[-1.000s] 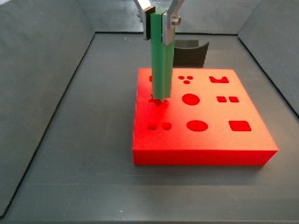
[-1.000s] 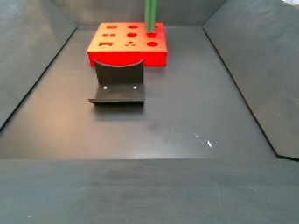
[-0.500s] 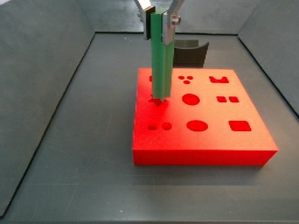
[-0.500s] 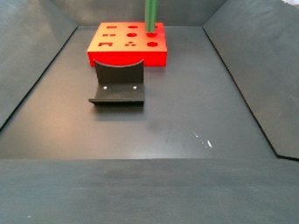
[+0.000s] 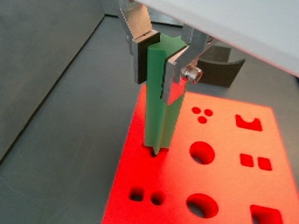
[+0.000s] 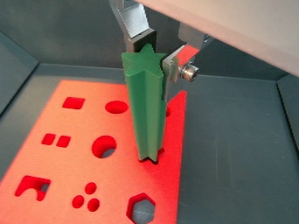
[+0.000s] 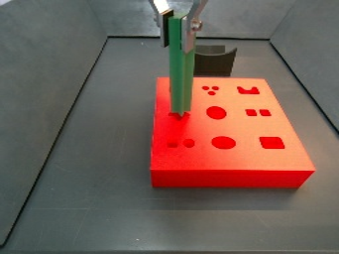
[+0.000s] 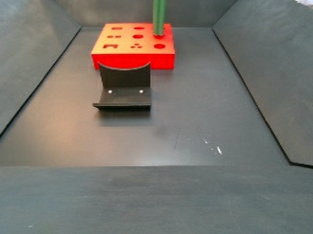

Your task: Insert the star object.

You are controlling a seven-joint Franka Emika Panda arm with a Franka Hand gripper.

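- Where the gripper (image 5: 162,54) hangs above the red block (image 7: 252,159), its silver fingers (image 6: 179,63) are clamped on the upper end of the star object (image 6: 146,109), one plate on each side.
- The star object, a single long green rod with a star-shaped section, hangs upright below the gripper in both wrist views; its lower tip meets the block's top face at a hole near one edge (image 5: 155,150).
- In a side view the rod (image 7: 177,74) stands vertical over the block's edge row of holes; in the other only its lower part (image 8: 158,14) shows, rising out of frame from the block (image 8: 134,60).
- There is one red block, with about a dozen cut-outs of varied shapes on its top: round, square and clustered dots.
- One dark fixture (image 8: 124,87) stands on the grey floor (image 8: 184,137), touching or just beside the block's side.
- A side view shows that fixture (image 7: 216,58) behind the block.
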